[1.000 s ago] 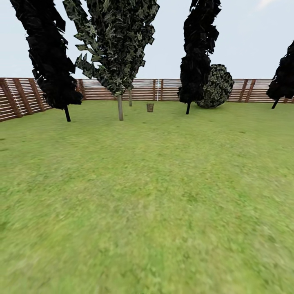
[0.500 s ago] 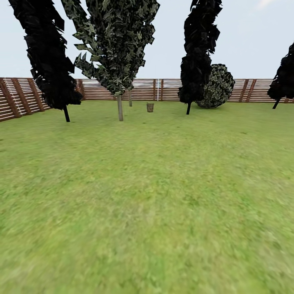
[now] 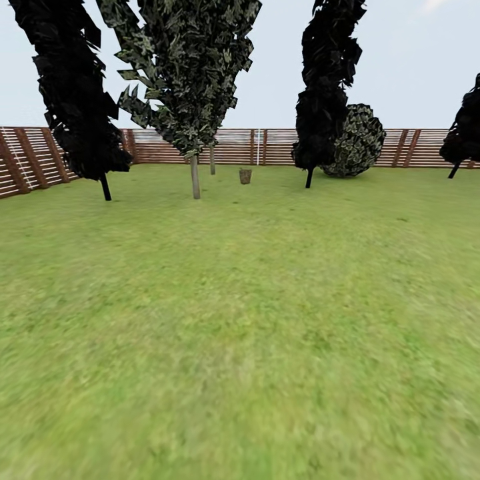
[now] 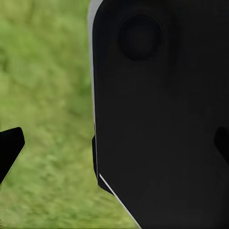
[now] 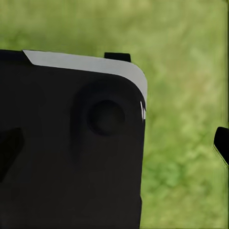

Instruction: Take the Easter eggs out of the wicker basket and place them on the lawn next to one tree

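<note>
Fenced garden, lawn (image 3: 253, 320): wicker basket (image 3: 245, 175) far off, just right of grey-trunked tree (image 3: 195, 177); eggs too small to see, none judged moved; each end effector's opening cannot be told.

Head view level across lawn (image 3: 253, 320) toward far fence (image 3: 220, 147), wrist views close, facing down at grass
</note>
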